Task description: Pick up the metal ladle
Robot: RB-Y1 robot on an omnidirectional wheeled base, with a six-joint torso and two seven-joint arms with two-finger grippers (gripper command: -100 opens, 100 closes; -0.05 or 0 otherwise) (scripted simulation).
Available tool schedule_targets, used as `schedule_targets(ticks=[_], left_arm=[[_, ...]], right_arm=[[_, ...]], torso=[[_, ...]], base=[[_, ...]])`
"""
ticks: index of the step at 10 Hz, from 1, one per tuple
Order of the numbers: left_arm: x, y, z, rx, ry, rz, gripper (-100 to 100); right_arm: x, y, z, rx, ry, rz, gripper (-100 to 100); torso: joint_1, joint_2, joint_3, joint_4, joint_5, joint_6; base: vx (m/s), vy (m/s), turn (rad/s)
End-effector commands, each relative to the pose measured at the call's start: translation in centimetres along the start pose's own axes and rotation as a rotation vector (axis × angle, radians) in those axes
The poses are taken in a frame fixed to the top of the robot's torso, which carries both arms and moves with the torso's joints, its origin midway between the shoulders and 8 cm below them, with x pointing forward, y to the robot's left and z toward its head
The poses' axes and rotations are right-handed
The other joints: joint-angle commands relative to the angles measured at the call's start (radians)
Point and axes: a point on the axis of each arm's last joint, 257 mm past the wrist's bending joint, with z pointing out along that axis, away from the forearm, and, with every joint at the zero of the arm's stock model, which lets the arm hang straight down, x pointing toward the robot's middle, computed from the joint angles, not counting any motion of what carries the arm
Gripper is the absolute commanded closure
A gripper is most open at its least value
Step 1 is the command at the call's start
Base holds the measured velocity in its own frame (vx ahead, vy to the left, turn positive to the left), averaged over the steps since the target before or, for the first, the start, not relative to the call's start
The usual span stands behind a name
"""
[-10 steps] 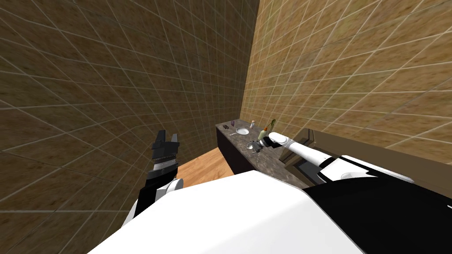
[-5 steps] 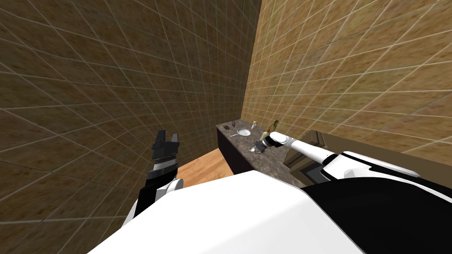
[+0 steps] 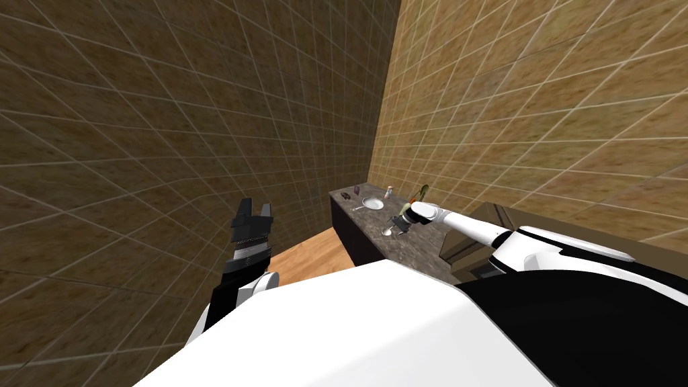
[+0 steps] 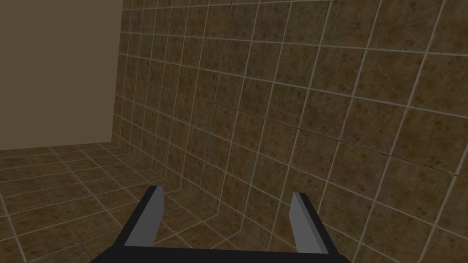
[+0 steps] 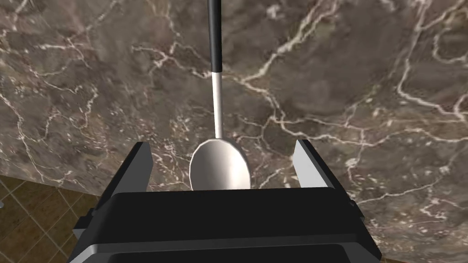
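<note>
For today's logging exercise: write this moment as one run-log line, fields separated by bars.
phase: pre-grasp | right pincer: open, straddling ladle bowl | ladle: lying on marbled counter | left pincer: open, empty

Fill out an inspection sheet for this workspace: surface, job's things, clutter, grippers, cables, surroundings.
Surface: dark marbled countertop, against the tiled wall.
Job's things: ladle lies flat on the countertop. Its silvery bowl is nearest the right gripper, and its shaft runs away from the gripper into a black handle.
Clutter: white plate, small shaker and a few small items too tiny to name, all at the counter's far end.
Grippers: right gripper is open, with one finger on each side of the ladle's bowl, not touching it. left gripper is open, raised beside the chest.
Cables: nothing seen.
Surroundings: brown tiled walls, wood floor.
</note>
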Motion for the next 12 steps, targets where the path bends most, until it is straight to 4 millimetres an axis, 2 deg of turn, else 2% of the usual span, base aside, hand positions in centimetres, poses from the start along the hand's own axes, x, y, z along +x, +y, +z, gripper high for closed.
schedule_targets(ticks=[1,2,3,4,5,6,7,8,12], left_arm=[[0.0,0.0,0.0,0.0,0.0,0.0,0],[0.0,0.0,0.0,0.0,0.0,0.0,0],[0.0,0.0,0.0,0.0,0.0,0.0,0],[0.0,0.0,0.0,0.0,0.0,0.0,0],[0.0,0.0,0.0,0.0,0.0,0.0,0],[0.0,0.0,0.0,0.0,0.0,0.0,0],[0.0,0.0,0.0,0.0,0.0,0.0,0],[0.0,0.0,0.0,0.0,0.0,0.0,0],[0.0,0.0,0.0,0.0,0.0,0.0,0]], right_arm=[[0.7,1.1,0.4,-0.029,0.029,-0.019,-100],[0.8,2.2,1.1,-0.054,0.034,-0.026,-100],[0.6,1.7,0.8,-0.041,0.028,-0.021,-100],[0.6,1.8,0.9,-0.042,0.03,-0.022,0],[0.6,2.3,2.0,-0.038,0.033,-0.019,-100],[0.6,2.6,2.6,-0.036,0.034,-0.017,-100],[0.7,2.4,2.3,-0.039,0.032,-0.016,-100],[0.7,2.4,2.3,-0.038,0.033,-0.018,100],[0.7,2.4,2.3,-0.038,0.033,-0.018,100]], torso=[[0.0,0.0,0.0,0.0,0.0,0.0],[0.0,-0.001,0.0,0.0,0.0,0.0],[0.001,0.0,0.0,0.0,0.0,0.0],[0.001,0.002,0.001,0.0,0.0,0.0],[0.0,0.005,0.003,0.001,0.0,0.0],[0.0,0.005,0.003,0.001,0.0,0.0],[0.0,0.005,0.003,0.001,0.0,0.0],[0.0,0.006,0.003,0.001,0.0,0.0],[0.0,0.006,0.003,0.001,0.0,0.0]], base=[[0.099,0.001,0.006],[0.096,0.023,0.018],[0.039,0.016,0.001],[0.008,0.002,0.001],[0.012,0.005,0.031],[0.017,0.007,0.039],[0.008,0.003,0.006],[0.0,0.0,0.0],[0.0,0.0,-0.003]])
